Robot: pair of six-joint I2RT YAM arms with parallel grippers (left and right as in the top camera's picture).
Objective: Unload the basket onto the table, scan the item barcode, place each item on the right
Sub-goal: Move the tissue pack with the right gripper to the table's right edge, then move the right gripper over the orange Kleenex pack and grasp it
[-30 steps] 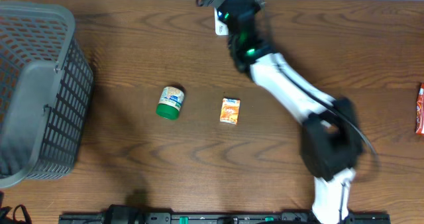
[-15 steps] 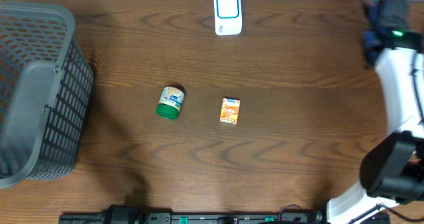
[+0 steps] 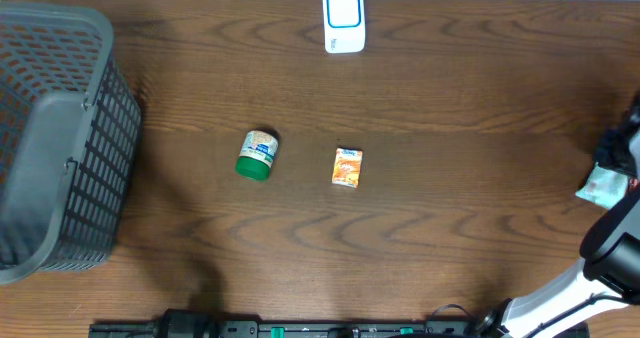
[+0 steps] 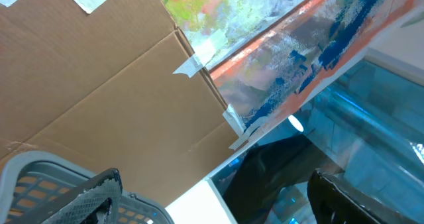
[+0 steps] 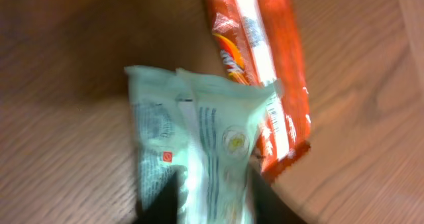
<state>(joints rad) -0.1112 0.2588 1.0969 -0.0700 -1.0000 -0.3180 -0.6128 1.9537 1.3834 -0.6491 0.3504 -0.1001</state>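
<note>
At the table's (image 3: 480, 228) right edge, pale packet (image 5: 199, 138) overlaps orange wrapper (image 5: 265, 65)

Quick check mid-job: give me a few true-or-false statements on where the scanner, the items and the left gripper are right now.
1. The scanner sits at the far edge of the table, about mid-width. True.
2. The green-lidded jar is inside the basket. False: it lies on its side on the table, apart from the basket.
3. In the right wrist view, a pale green packet partly covers an orange wrapper. True.
4. The left gripper holds the small orange box. False: its jaws are wide open with nothing between them, and the box lies on the table to the right of the jar.
</note>
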